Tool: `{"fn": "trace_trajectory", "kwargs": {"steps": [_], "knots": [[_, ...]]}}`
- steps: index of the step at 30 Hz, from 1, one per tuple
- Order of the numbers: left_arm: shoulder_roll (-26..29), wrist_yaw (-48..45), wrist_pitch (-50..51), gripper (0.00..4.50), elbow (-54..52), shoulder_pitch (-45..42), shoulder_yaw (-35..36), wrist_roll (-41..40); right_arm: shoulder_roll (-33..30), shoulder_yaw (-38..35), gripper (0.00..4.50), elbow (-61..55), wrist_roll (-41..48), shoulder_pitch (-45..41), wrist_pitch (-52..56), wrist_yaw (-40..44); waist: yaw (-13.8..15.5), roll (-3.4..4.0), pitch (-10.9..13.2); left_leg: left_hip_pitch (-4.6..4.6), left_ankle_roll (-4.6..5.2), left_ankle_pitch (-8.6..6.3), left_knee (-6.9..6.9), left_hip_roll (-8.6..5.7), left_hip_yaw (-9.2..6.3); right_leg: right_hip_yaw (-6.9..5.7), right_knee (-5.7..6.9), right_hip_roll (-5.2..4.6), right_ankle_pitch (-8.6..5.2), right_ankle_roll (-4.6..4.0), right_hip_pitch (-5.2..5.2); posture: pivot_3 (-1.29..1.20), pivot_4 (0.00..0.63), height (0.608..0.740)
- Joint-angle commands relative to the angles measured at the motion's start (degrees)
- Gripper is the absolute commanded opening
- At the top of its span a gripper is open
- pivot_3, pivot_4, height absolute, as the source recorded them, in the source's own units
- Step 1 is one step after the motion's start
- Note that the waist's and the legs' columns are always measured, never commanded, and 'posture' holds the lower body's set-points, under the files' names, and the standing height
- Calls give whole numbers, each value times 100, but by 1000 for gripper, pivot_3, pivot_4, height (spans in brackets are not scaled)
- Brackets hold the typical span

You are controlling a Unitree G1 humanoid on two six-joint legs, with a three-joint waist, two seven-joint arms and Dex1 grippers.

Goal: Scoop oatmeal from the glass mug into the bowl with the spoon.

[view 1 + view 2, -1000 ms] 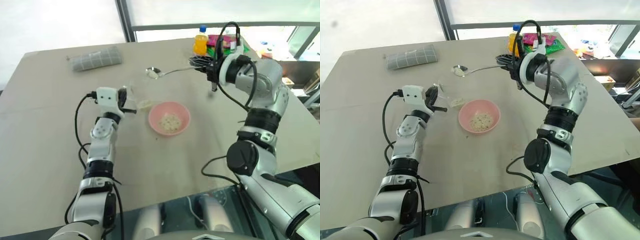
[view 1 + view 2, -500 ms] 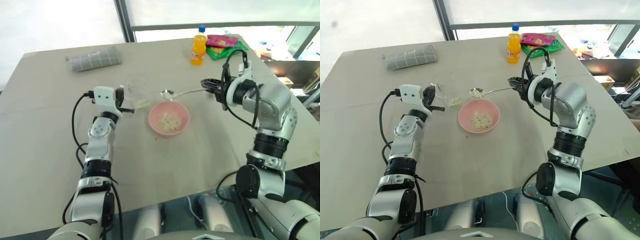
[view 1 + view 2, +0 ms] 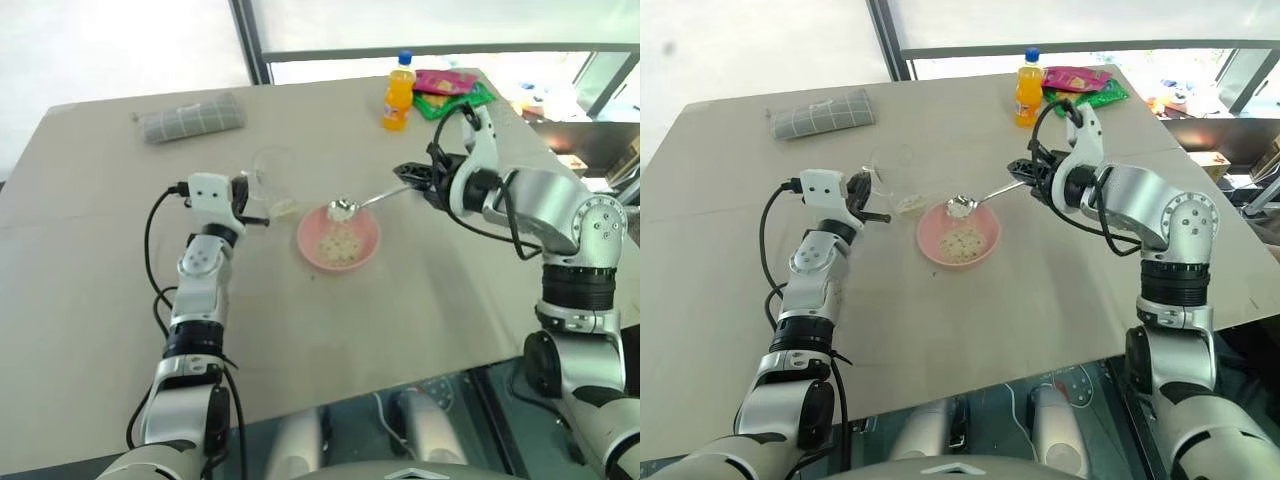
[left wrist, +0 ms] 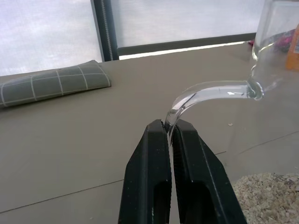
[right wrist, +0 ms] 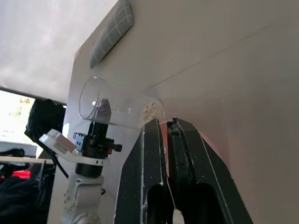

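Observation:
My left gripper (image 3: pixel 262 214) is shut on the curved handle (image 4: pixel 210 91) of the glass mug (image 3: pixel 272 178), which is held tilted just left of the bowl. Pale oatmeal (image 3: pixel 288 208) sits in the mug's bottom. The pink bowl (image 3: pixel 305 240) stands at the table's middle with a clump of oatmeal (image 3: pixel 337 244) inside. My right gripper (image 3: pixel 412 178) is shut on the handle end of the silver spoon (image 3: pixel 385 196). The spoon's bowl carries oatmeal (image 3: pixel 343 208) and hovers over the pink bowl's far rim. In the right wrist view the right gripper (image 5: pixel 164 122) points toward the mug (image 5: pixel 112 105).
An orange bottle (image 3: pixel 398 92) and bright snack packets (image 3: pixel 447 88) stand at the table's far right. A grey checked folded cloth (image 3: pixel 190 117) lies at the far left. The table's right edge runs close behind my right arm.
My right gripper has rolled and brought the loaded spoon down and nearer, from beyond the mug to over the bowl's far rim. The left gripper and mug have stayed put.

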Motion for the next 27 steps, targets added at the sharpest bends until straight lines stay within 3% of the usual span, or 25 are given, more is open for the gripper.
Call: {"fn": "trace_trajectory", "kwargs": {"steps": [1, 8, 19, 22, 27], "knots": [[38, 5, 46, 18, -163, 54, -32, 59, -427, 389, 83, -547, -852, -333, 312, 1120, 7, 0, 0, -1, 0, 0, 0, 0, 0, 0, -1, 0, 0, 0, 0, 0, 150, 740], [17, 27, 47, 18, -197, 109, -38, 59, -858, 1153, 83, -1223, -2917, -516, 7, 3279, 20, 0, 0, -1, 0, 0, 0, -1, -1, -2, -2, 0, 0, 1, -1, 0, 150, 740], [-17, 70, 76, 18, -259, 172, -16, 30, -1830, 2518, 83, -2043, -6132, -411, -1788, 7061, 44, -2, 0, 0, 0, 0, 3, -5, -1, -5, -3, 0, -1, 1, -1, 0, 150, 740], [-28, 62, 130, 18, -307, 197, -7, 4, -1824, 2518, 83, -2089, -6439, -326, -2008, 7548, 47, -2, 0, 0, -1, 0, 4, -4, -1, -5, -3, 0, -1, 1, 0, 0, 150, 740], [-46, 37, 433, 18, -797, 351, -18, -66, -914, 1475, 83, -1319, -5738, -646, -1083, 6827, 45, -4, 0, 6, -1, 0, 5, -2, 3, -5, 1, -1, 0, -1, 1, 0, 150, 740]]}}
